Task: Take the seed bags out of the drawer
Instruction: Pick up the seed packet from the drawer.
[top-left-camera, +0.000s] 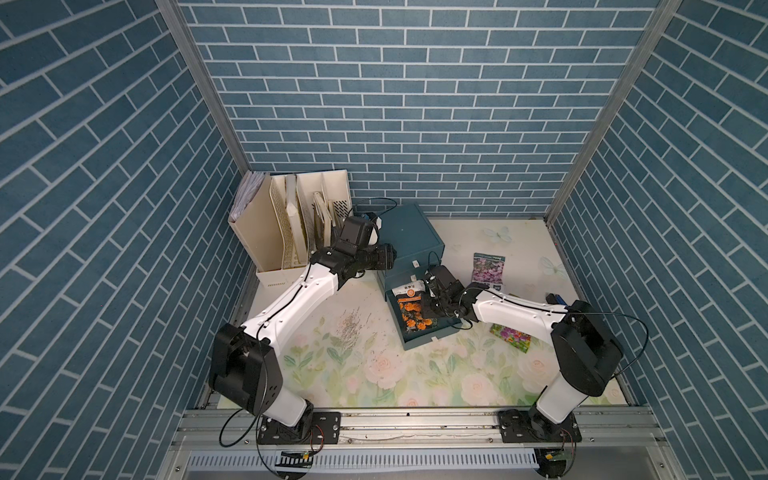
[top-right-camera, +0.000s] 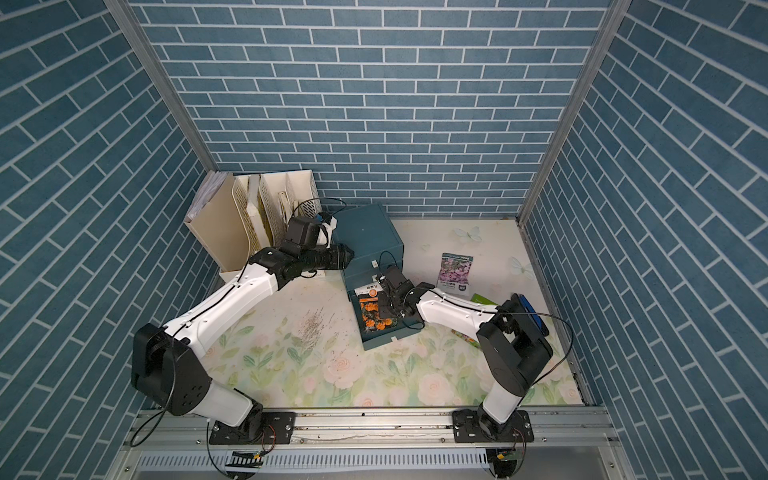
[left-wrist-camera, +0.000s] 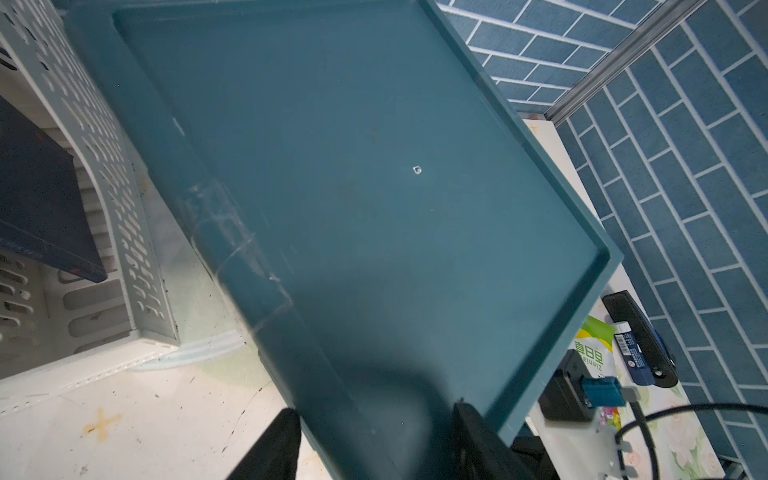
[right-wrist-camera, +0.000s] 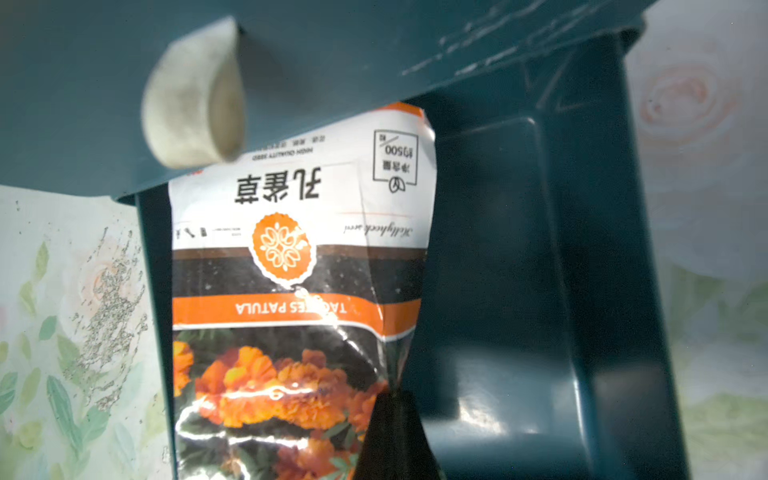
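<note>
The orange seed bag (top-left-camera: 409, 309) (top-right-camera: 374, 313) (right-wrist-camera: 291, 291) lies in the open bottom drawer (top-left-camera: 419, 338) (top-right-camera: 380, 344) (right-wrist-camera: 519, 291) of the teal cabinet (top-left-camera: 409, 232) (left-wrist-camera: 353, 187). My right gripper (top-left-camera: 432, 305) (top-right-camera: 390, 304) (right-wrist-camera: 395, 401) reaches into the drawer and is shut on that bag's side edge. The purple-pink seed bag (top-left-camera: 488, 268) (top-right-camera: 456, 269) lies on the mat to the right of the cabinet. The green-white seed bag (top-left-camera: 513, 336) (left-wrist-camera: 594, 353) lies partly under my right forearm. My left gripper (top-left-camera: 387, 257) (top-right-camera: 347, 255) (left-wrist-camera: 374, 417) is part open at the cabinet's front left corner.
A cream file organiser (top-left-camera: 286, 224) (top-right-camera: 249, 216) stands at the back left, close behind my left wrist. A black and blue stapler-like tool lies by the right wall. Scattered specks (top-left-camera: 353, 328) dot the floral mat. Brick walls enclose three sides.
</note>
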